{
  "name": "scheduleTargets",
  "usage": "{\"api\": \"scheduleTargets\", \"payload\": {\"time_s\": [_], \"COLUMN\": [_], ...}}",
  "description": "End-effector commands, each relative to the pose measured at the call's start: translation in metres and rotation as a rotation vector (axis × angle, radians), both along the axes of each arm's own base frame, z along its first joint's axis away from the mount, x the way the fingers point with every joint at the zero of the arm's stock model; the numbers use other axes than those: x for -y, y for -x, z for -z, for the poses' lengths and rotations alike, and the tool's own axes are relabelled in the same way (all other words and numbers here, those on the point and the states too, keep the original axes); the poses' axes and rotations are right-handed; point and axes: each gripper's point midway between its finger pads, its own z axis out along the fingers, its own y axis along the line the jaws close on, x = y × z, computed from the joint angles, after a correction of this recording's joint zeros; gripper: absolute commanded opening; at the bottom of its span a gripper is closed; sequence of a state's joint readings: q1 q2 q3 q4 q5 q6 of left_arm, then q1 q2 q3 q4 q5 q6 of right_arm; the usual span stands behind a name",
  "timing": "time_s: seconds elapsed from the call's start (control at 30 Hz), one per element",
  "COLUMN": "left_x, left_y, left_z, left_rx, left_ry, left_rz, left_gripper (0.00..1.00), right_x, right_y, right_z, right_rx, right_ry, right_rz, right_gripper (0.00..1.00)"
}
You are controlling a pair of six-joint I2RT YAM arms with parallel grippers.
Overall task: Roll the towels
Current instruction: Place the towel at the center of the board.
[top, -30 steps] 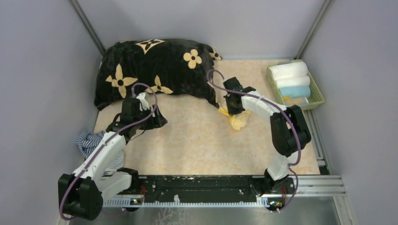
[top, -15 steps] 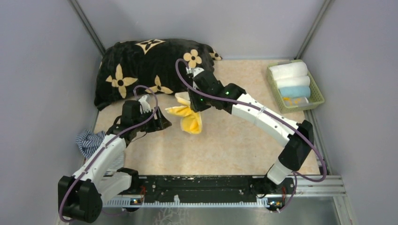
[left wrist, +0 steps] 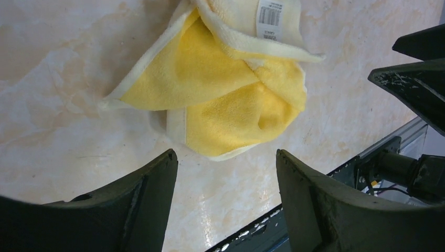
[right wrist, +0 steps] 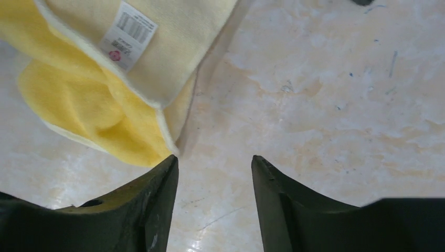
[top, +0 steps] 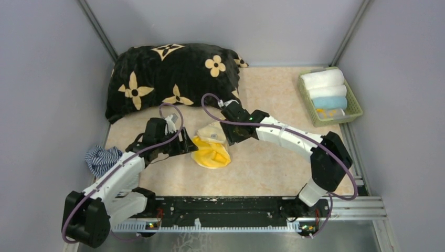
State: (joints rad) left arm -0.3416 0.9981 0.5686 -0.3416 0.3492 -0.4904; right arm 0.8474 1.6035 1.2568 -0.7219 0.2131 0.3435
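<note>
A yellow towel (top: 211, 151) with a cream back and a white label lies crumpled in the middle of the table. My left gripper (top: 191, 148) sits just left of it, open and empty; in the left wrist view the towel (left wrist: 220, 89) lies just beyond the left gripper (left wrist: 225, 157). My right gripper (top: 232, 137) stands at the towel's right edge, open. In the right wrist view the towel (right wrist: 105, 94) touches the tip of the left finger, and nothing is between the fingers of the right gripper (right wrist: 214, 160). Rolled towels, white (top: 321, 79) and light blue (top: 329, 102), lie in a green basket (top: 358, 106).
A big black cushion (top: 168, 79) with cream flowers fills the back left. A blue-and-white striped cloth (top: 101, 157) lies at the table's left edge. The basket stands at the back right by the wall. The black rail (top: 225, 206) runs along the near edge.
My right gripper carried the yellow towel leftward to the table's middle, lowered it and opened, letting it go. My left arm moved right toward the towel.
</note>
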Motion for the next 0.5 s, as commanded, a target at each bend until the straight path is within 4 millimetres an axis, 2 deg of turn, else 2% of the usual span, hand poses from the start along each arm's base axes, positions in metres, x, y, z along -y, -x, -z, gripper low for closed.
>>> {"api": "scheduleTargets", "payload": {"time_s": [0.0, 0.17, 0.2, 0.23, 0.47], "left_x": [0.0, -0.001, -0.001, -0.001, 0.002], "left_y": [0.0, 0.001, 0.001, 0.002, 0.003], "left_z": [0.021, 0.033, 0.035, 0.037, 0.043], "left_rx": [-0.091, -0.146, -0.156, -0.165, -0.204], "left_ry": [-0.023, -0.021, -0.022, -0.024, -0.019], "left_rz": [-0.07, -0.108, -0.113, -0.114, -0.115], "left_gripper": [0.74, 0.73, 0.73, 0.73, 0.71], "right_x": [-0.042, -0.075, -0.08, -0.085, -0.102], "right_y": [-0.008, -0.014, -0.016, -0.019, -0.023], "right_z": [-0.02, -0.016, -0.005, -0.003, 0.021], "right_rx": [0.074, 0.138, 0.139, 0.156, 0.139], "right_ry": [-0.182, -0.185, -0.161, -0.155, -0.133], "right_rz": [-0.154, -0.345, -0.372, -0.395, -0.488], "right_gripper": [0.57, 0.63, 0.63, 0.63, 0.56]}}
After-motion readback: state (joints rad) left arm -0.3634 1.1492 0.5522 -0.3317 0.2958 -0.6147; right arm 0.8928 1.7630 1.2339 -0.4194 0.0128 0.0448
